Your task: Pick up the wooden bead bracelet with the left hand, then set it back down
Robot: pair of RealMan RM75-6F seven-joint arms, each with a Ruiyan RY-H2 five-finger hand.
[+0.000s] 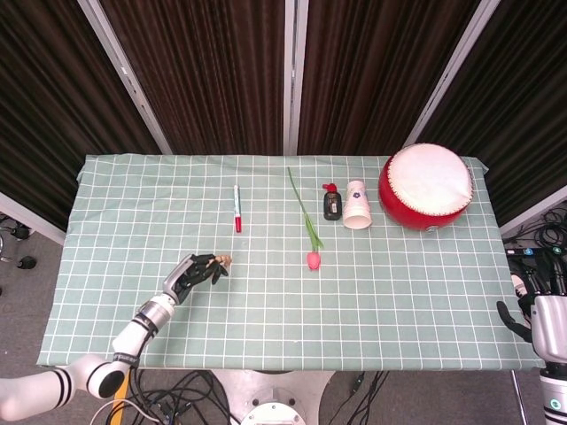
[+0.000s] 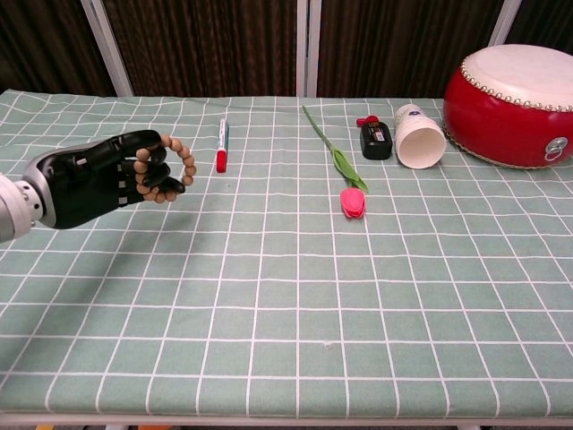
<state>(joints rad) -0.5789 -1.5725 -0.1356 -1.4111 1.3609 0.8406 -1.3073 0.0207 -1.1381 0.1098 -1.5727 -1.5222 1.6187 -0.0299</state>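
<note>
wooden bead bracelet [image 2: 166, 167], tan round beads, looped upright in left hand [image 2: 103, 178] fingers [image 2: 152, 172]; off table

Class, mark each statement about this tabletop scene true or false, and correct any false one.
1. The left hand holds the wooden bead bracelet above the green checked tablecloth. True.
2. The white paper cup stands upright. False: it lies on its side, its opening toward the chest camera.
3. The pink tulip lies between the red-capped marker pen and the paper cup. True.
4. The right hand rests on the round red drum. False: it hangs off the table's edge, far from the drum.
5. The small black bottle with a red cap lies beside the marker. False: it lies beside the cup.
</note>
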